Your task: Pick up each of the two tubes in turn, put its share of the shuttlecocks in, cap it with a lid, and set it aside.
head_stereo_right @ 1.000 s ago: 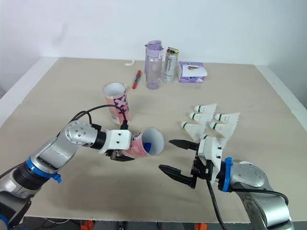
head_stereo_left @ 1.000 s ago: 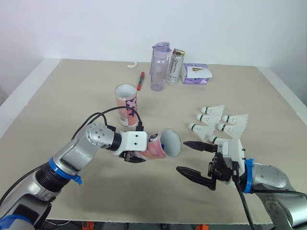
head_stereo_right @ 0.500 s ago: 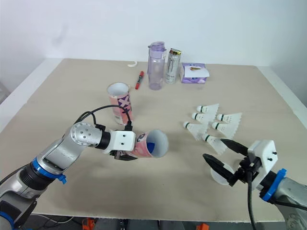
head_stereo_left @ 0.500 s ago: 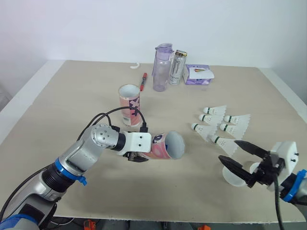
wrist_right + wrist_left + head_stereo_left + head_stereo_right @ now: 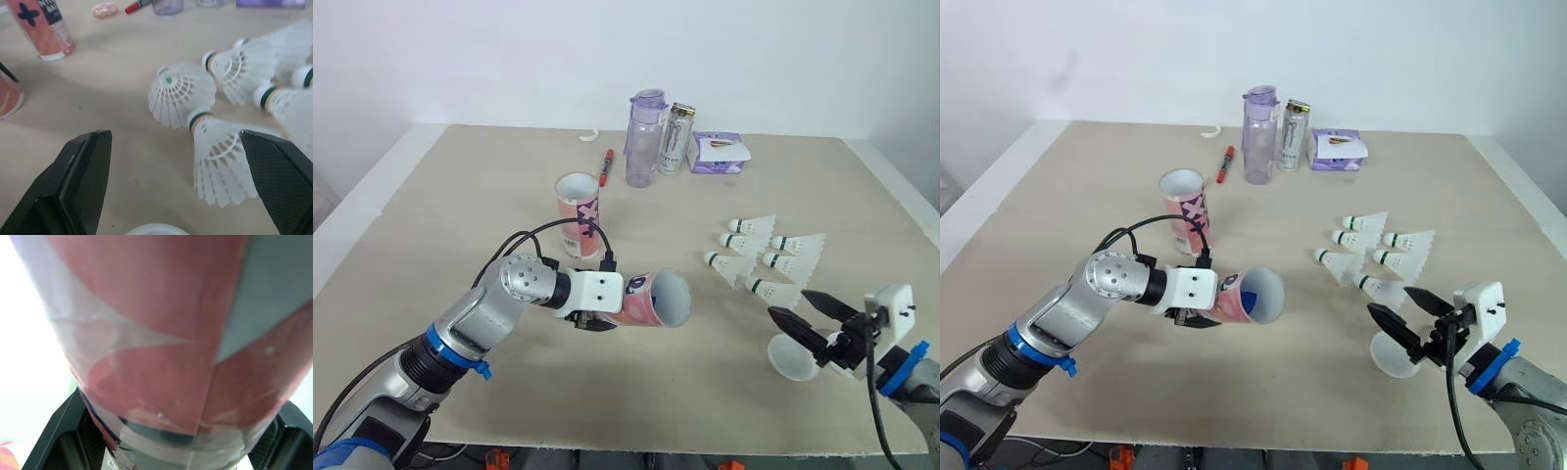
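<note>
Near table (image 5: 431, 206) front-right edge, right pincer (image 5: 789, 303) spread beside shuttlecocks (image 5: 732, 266); left pincer (image 5: 592, 322) pinching tipped tube (image 5: 648, 299).

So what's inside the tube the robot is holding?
The tube, held sideways in the left claw, looks empty near its mouth. A blue patch shows deeper in; I cannot tell what it is. The far end is hidden by the tube's wall.

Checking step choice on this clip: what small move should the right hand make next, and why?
Probably ease the right hand forward onto the nearest shuttlecock and close on it. It is open and empty by the white lid, just short of that shuttlecock, while the left hand holds the tube tilted, open mouth facing it.
</note>
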Robot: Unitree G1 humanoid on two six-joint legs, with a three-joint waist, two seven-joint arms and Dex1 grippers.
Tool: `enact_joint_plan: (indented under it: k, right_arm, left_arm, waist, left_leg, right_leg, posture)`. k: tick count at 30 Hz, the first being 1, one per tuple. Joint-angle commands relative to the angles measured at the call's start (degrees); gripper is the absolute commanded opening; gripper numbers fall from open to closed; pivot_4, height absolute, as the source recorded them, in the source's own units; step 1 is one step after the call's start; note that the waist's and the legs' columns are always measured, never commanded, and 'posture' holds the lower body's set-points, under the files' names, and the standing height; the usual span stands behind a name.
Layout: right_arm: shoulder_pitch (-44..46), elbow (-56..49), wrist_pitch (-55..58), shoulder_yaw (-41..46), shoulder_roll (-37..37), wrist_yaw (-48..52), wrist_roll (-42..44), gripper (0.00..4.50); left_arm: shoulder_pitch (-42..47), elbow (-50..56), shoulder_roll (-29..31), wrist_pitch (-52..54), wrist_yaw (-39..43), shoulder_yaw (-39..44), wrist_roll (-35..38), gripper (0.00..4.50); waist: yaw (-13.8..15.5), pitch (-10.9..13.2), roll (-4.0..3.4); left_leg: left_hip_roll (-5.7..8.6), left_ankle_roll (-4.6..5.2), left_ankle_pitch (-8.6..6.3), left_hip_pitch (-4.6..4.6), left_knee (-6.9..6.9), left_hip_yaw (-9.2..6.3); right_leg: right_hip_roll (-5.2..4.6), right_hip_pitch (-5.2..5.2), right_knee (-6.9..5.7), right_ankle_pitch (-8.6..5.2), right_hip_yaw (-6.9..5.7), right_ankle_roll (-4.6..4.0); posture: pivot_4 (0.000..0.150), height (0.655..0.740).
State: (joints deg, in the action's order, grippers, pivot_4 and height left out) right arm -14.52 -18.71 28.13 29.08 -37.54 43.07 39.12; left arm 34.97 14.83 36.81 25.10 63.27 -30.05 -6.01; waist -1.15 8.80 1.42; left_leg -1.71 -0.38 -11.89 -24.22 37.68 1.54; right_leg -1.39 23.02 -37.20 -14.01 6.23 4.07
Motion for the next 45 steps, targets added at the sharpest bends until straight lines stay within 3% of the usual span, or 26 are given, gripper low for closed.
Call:
enact_joint_plan:
  k: [1,12,30,34,36,38,43,45]
  right_arm:
    - [1.0,-0.1,0.6,0.4,-0.2,-0.8,0.5,4.5]
    - [1.4,0.3,3.6,-1.6,-0.1,-1.1,0.1,4.5]
    - [9.3,4.1,9.0,-3.7,2.0,-8.6,0.1,4.5]
    - [10.5,5.1,9.8,-4.1,2.0,-9.4,-0.1,3.43]
    - [10.9,5.5,9.9,-4.3,1.8,-9.5,-0.6,2.48]
    - [11.4,5.9,10.3,-4.6,1.6,-9.7,-1.0,2.14]
    - [11.7,6.3,10.7,-5.2,1.3,-9.8,-1.7,0.15]
    - [11.8,6.4,10.8,-5.4,1.2,-9.7,-2.0,0.06]
  left_arm:
    - [-1.0,-0.3,0.4,1.1,0.0,-1.2,-1.8,3.06]
    - [-1.6,0.1,0.4,1.8,-0.5,-0.8,-2.1,3.06]
    - [-2.0,0.0,0.1,2.5,-1.1,-0.8,-2.4,3.06]
    - [-2.1,0.0,-0.1,2.7,-1.3,-0.8,-2.5,3.01]
    - [-2.1,-0.1,-0.2,2.7,-1.4,-0.8,-2.6,3.01]
    - [-2.1,-0.2,-0.3,2.8,-1.6,-0.8,-2.6,3.01]
    - [-2.3,-0.2,-0.4,2.9,-1.8,-0.8,-2.6,3.01]
    - [-2.4,-0.3,-0.3,2.9,-1.9,-0.8,-2.7,3.01]
  waist:
    - [0.0,0.0,0.0]
    - [0.0,0.0,0.0]
    - [0.0,0.0,-0.01]
    - [0.0,0.0,-0.01]
    - [0.0,0.0,-0.01]
    - [0.0,0.0,-0.01]
    - [0.0,0.0,-0.02]
    - [0.0,0.0,-0.02]
  left_leg:
    - [0.0,0.0,0.0,0.0,-0.01,0.01]
    - [-0.01,0.0,0.0,0.0,-0.01,0.0]
    - [0.0,0.01,0.0,-0.01,-0.02,0.0]
    - [0.0,0.01,0.0,-0.01,-0.02,0.01]
    - [0.01,0.01,0.0,-0.01,-0.02,0.01]
    - [0.01,0.01,0.0,-0.01,-0.02,0.01]
    - [0.01,0.01,0.01,-0.01,-0.02,0.01]
    - [0.02,0.03,0.02,-0.01,-0.02,0.01]
  right_leg:
    - [0.0,0.0,0.0,0.0,0.0,0.0]
    - [0.02,0.01,0.0,-0.01,0.01,0.01]
    - [0.01,0.02,0.01,0.0,0.02,0.01]
    - [0.01,0.02,0.01,0.0,0.02,0.01]
    - [0.0,0.02,0.01,0.0,0.02,0.02]
    - [0.0,0.02,0.01,0.0,0.02,0.02]
    - [0.01,0.02,0.01,0.0,0.02,0.02]
    - [-0.01,0.01,0.01,0.01,0.03,0.02]
  posture:
    - [0.15,0.74]
    - [0.15,0.74]
    - [0.15,0.74]
    - [0.15,0.74]
    - [0.15,0.74]
    - [0.15,0.74]
    - [0.15,0.74]
    - [0.15,0.74]
